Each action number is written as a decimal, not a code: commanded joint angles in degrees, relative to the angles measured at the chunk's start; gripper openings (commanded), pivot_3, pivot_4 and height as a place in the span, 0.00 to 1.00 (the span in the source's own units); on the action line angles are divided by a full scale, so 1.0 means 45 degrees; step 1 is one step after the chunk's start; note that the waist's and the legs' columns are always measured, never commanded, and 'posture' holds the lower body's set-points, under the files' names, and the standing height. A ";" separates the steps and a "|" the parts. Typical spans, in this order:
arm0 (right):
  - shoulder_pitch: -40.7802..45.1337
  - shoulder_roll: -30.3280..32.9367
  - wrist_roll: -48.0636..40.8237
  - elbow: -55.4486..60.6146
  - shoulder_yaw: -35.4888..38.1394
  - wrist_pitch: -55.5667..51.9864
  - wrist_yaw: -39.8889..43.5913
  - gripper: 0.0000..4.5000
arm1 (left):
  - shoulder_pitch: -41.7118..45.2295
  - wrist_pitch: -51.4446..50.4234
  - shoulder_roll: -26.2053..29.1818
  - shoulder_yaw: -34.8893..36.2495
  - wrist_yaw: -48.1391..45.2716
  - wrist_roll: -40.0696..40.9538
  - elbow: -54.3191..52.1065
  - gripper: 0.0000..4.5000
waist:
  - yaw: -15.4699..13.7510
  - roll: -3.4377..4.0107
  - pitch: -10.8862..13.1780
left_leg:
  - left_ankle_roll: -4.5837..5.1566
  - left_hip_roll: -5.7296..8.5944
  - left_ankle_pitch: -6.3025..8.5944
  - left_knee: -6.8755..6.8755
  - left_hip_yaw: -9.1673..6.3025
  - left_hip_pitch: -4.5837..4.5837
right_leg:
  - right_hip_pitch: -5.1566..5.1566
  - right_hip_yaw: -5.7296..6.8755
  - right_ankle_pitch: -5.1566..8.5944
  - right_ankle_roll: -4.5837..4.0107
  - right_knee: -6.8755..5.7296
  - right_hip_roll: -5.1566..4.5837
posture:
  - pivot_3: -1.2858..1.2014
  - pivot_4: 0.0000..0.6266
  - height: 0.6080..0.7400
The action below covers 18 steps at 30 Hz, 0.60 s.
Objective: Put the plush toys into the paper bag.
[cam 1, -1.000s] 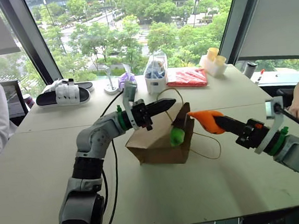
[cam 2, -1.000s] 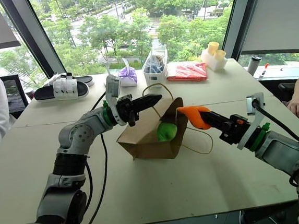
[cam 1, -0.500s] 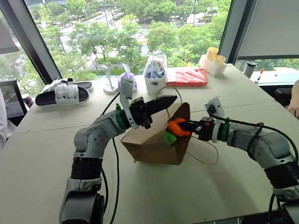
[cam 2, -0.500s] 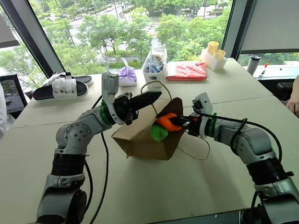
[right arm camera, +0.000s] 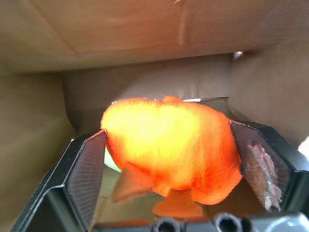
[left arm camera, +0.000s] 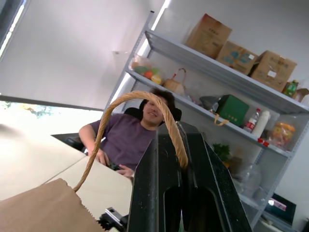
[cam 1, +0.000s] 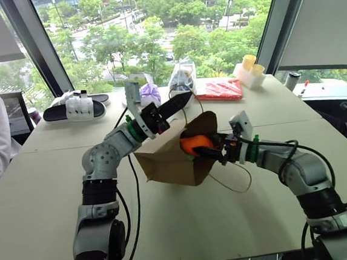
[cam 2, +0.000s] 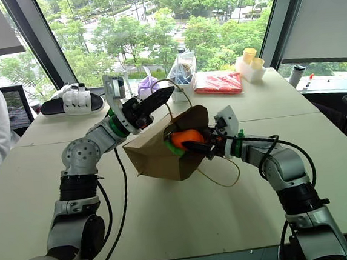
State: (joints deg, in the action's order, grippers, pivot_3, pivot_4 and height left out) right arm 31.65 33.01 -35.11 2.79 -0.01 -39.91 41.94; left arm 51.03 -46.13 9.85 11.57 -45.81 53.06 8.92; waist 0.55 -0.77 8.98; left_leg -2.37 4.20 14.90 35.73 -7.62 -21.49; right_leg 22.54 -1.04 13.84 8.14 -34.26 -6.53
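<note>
With the left gripper (left arm camera: 186, 169) clamped on the cord handle (left arm camera: 128, 104) above its jaws, holding the paper bag (cam 2: 158, 159) open, the right gripper (right arm camera: 176, 159) stood spread around the orange plush toy (right arm camera: 169, 145) between its jaws inside the bag beside the green plush toy (cam 2: 174, 147), so it would best withdraw straight back without snagging it.

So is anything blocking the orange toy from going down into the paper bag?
Nothing visible. The orange toy sits between the open right tool fingers, already inside the paper bag's mouth, which the left tool holds up by the cord handle.
</note>
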 commanded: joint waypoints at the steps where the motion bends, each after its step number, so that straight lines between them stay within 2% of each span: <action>1: -0.0461 0.0376 -0.1048 0.1516 0.1378 -0.0776 -0.0045 0.99 | 0.0120 0.0137 -0.0080 0.0204 0.0100 0.0253 -0.0202 0.00 | 0.0013 0.0000 0.0000 | 0.0007 -0.0001 0.0004 0.0000 0.0002 0.0000 | 0.0000 -0.0001 0.0000 0.0000 0.0001 0.0000 | 0.52 0.24 1.00; 12: -0.1933 0.0448 -0.3592 0.3684 0.4045 -0.2685 -0.1352 0.99 | 0.0250 0.0333 -0.0289 0.0199 0.0150 0.0101 0.0126 0.00 | -0.0002 -0.0001 0.0000 | 0.0046 -0.0005 0.0026 -0.0005 0.0006 0.0009 | -0.0006 -0.0002 0.0000 0.0000 -0.0001 0.0001 | 0.52 0.24 1.00; 16: -0.3031 0.0404 -0.4619 0.3710 0.6195 -0.3018 -0.2620 0.99 | 0.0228 0.0375 -0.0294 0.0238 0.0156 0.0122 0.0124 0.00 | -0.0063 -0.0001 0.0000 | 0.0047 -0.0001 0.0027 0.0002 0.0005 0.0005 | -0.0014 -0.0001 0.0000 0.0000 0.0002 -0.0003 | 0.52 0.24 1.00; 18: -0.3664 -0.0052 -0.5654 0.3416 0.8042 -0.2839 -0.3847 0.99 | 0.0191 0.0372 -0.0288 0.0249 0.0145 0.0131 0.0116 0.00 | -0.0145 -0.0002 0.0000 | 0.0048 0.0000 0.0027 0.0000 0.0005 0.0004 | -0.0016 -0.0001 0.0000 0.0000 0.0006 -0.0004 | 0.52 0.24 1.00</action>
State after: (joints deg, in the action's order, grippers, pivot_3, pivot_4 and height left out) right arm 15.85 34.20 -56.03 17.93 28.24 -53.69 29.05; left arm 50.95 -45.57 8.49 12.10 -44.90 53.02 10.72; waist -0.10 -0.77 8.98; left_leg -2.15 4.19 15.02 35.72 -7.59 -21.47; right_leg 22.48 -1.06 13.84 8.14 -34.23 -6.54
